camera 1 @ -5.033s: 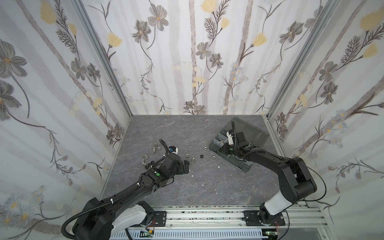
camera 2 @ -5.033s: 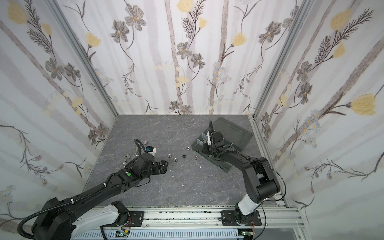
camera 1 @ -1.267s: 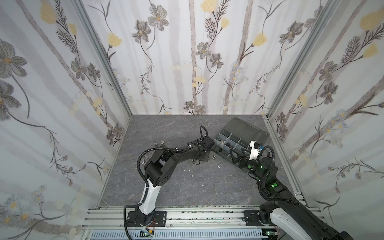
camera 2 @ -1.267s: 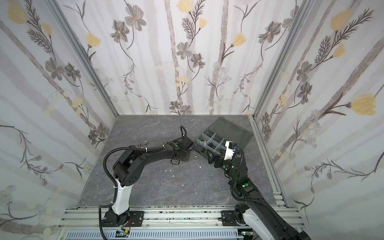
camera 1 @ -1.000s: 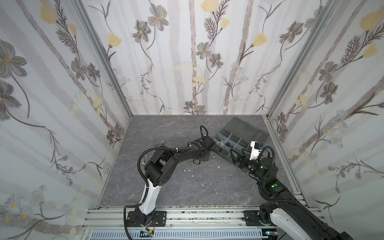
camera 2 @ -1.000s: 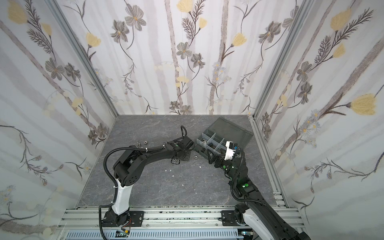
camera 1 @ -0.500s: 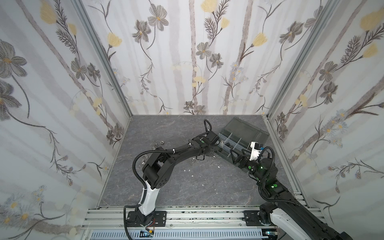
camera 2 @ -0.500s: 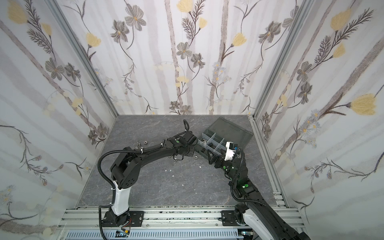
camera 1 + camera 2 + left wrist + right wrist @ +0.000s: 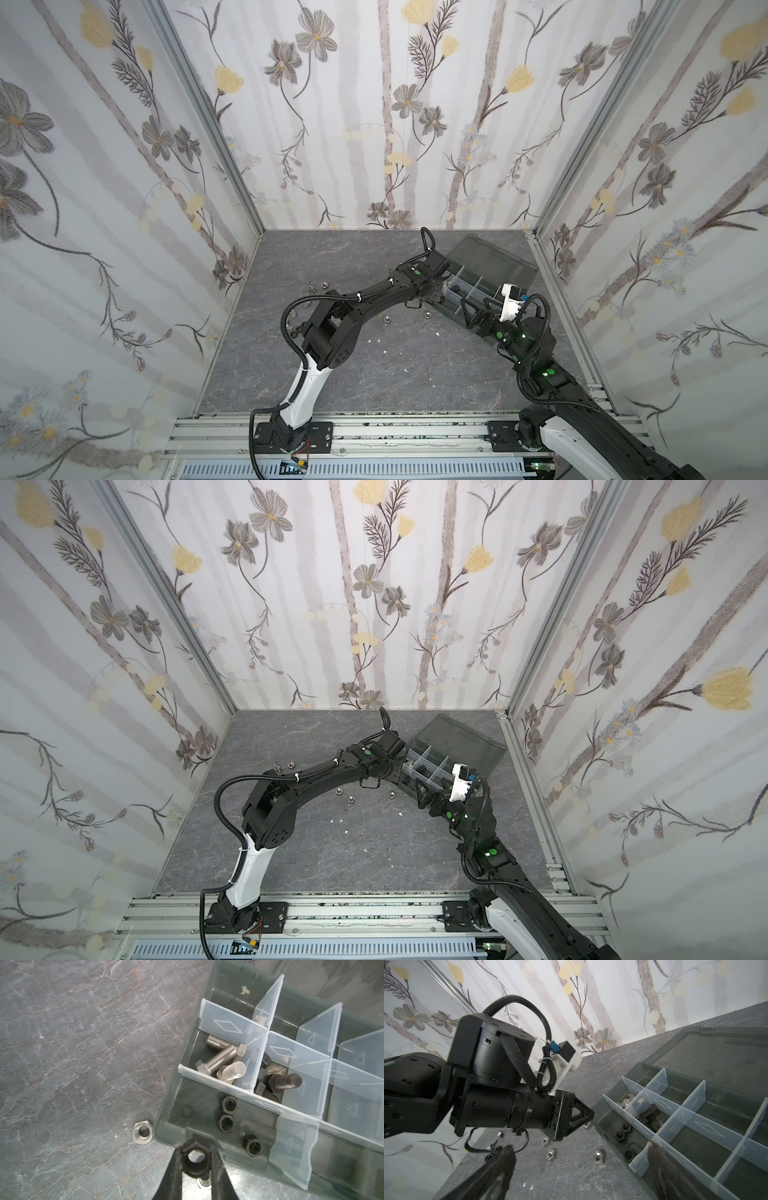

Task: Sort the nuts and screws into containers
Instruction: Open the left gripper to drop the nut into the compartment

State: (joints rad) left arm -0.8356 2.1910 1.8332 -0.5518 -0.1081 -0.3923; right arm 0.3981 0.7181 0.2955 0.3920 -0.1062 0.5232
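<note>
The left gripper (image 9: 195,1148) is clamped on a black hexagonal steel nut (image 9: 195,1160), one finger pressed to each of its flat sides. In the left wrist view the nut hangs right at the outer wall of the dark grey rectangular plastic organizer box (image 9: 166,1126); whether it is over the rim or just outside it cannot be told.

The corner compartment behind that wall holds three more black nuts (image 9: 227,1124). The next compartment holds silver hex-head bolts (image 9: 222,1059) in a loose heap. The one beside it holds black hex-head bolts (image 9: 278,1082). The pale translucent dividers (image 9: 245,1030) stand upright between them.

The box's smoky transparent lid (image 9: 494,262) lies open flat on the far side of the box.

A shiny silver nut (image 9: 142,1132) lies on the grey marbled tabletop (image 9: 374,374), just beside the box's wall. In both top views two further silver nuts (image 9: 386,319) (image 9: 350,799) lie on the table near the left arm's wrist. A few small pieces (image 9: 316,285) sit well apart, towards the left wall; they are too small to name.

The right gripper (image 9: 580,1145) hovers high at the near side of the box with its fingers (image 9: 500,1167) spread wide and nothing between them.
</note>
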